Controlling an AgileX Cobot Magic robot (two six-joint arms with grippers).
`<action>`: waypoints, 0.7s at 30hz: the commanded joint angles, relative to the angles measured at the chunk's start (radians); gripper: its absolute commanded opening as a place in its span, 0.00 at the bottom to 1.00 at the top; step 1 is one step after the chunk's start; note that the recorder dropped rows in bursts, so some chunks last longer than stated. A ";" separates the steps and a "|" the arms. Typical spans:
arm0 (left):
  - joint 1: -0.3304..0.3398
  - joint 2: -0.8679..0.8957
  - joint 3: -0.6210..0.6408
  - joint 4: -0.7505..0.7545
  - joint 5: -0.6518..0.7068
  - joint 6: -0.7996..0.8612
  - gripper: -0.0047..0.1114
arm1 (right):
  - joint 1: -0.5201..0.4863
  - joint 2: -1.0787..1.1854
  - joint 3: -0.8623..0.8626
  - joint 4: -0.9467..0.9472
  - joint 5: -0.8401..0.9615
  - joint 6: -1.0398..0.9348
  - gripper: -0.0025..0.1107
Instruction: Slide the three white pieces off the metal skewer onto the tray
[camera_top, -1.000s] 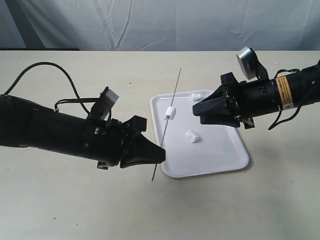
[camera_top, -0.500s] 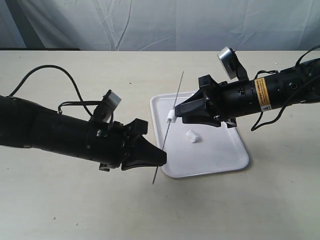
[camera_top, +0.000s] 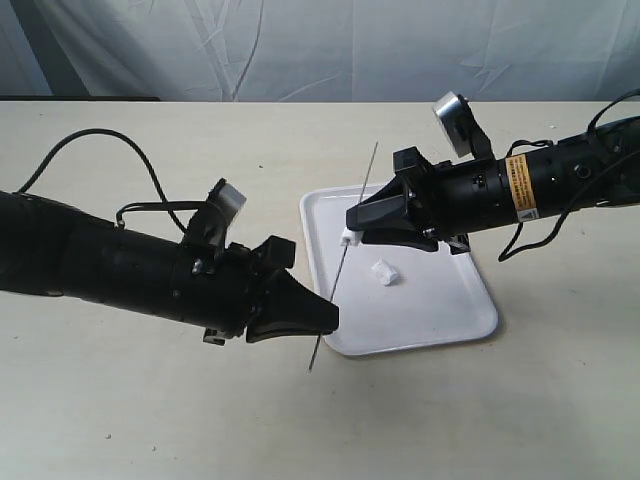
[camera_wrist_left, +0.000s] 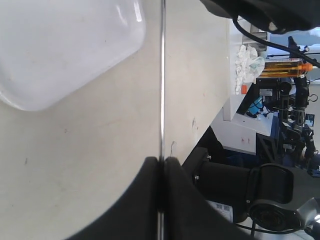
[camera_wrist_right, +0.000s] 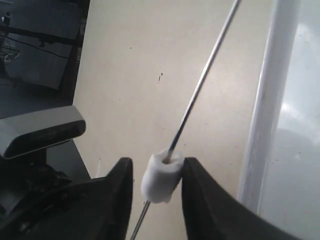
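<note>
My left gripper (camera_top: 325, 318) is shut on the lower part of the metal skewer (camera_top: 358, 205), which slants up over the tray (camera_top: 440, 320). The left wrist view shows the skewer (camera_wrist_left: 162, 80) pinched between the left gripper's (camera_wrist_left: 162, 162) black fingers. One white piece (camera_top: 348, 238) is threaded on the skewer. My right gripper (camera_top: 352, 224) straddles it. In the right wrist view the piece (camera_wrist_right: 161, 176) touches one finger, with a gap to the other, so the right gripper (camera_wrist_right: 157, 167) is open. Another white piece (camera_top: 385, 271) lies on the tray. The right arm hides the third.
The tray's raised rim (camera_wrist_right: 270, 100) runs close beside the right gripper. The table (camera_top: 150, 420) is a plain beige surface. A pale cloth backdrop (camera_top: 320, 50) hangs behind it. The left arm's cable (camera_top: 100, 135) loops over the table at left.
My right gripper has moved left from over the tray to the skewer; its jaws now stand either side of the threaded piece and have narrowed. The left gripper still holds the skewer, shifted slightly.
</note>
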 joint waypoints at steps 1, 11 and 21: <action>-0.004 0.000 -0.009 -0.014 -0.015 0.009 0.04 | 0.018 -0.010 0.004 -0.010 0.004 -0.016 0.22; -0.004 0.000 -0.027 -0.014 0.017 0.009 0.04 | 0.020 -0.010 0.004 -0.011 0.038 -0.029 0.15; -0.004 0.000 -0.027 -0.014 0.064 0.011 0.04 | 0.020 -0.010 0.004 0.037 0.145 -0.076 0.15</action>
